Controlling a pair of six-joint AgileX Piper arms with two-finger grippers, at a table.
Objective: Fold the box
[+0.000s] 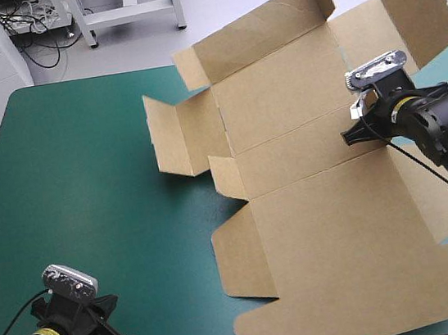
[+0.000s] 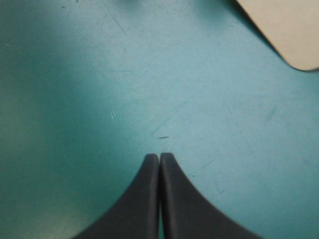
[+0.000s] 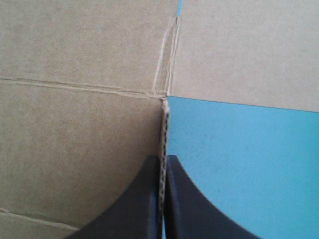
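1. Black fingers [image 3: 194,209] of the right gripper [image 3: 163,158] are nearest in the right wrist view. They are almost pressed together and pinch a thin edge of the brown box [image 3: 75,124] between them.
2. This pinched edge is seen end-on, so the wavy core of the board shows between the two tips.
3. On one side of the right gripper lies brown board with pressed crease lines. On the other side the bare teal-green cover [image 3: 239,164] shows, and more board lies ahead of the tips.
4. In the left wrist view the left gripper [image 2: 159,155] has its fingers pressed together in one pointed arch, with nothing between them, over bare cover.
5. Ahead of the left gripper and off to one side, a rounded corner of the box [image 2: 289,30] shows, apart from the tips.
6. In the high view the box [image 1: 320,204] lies on the right half of the table [image 1: 57,156], mostly spread flat, and reaches close to the near edge.
7. The far panels of the box and the small flaps on its left side are raised.
8. The right gripper [image 1: 353,130] is at the box's middle part, toward the right edge of the table.
9. The left gripper [image 1: 120,328] is near the table's near left corner, well apart from the box.
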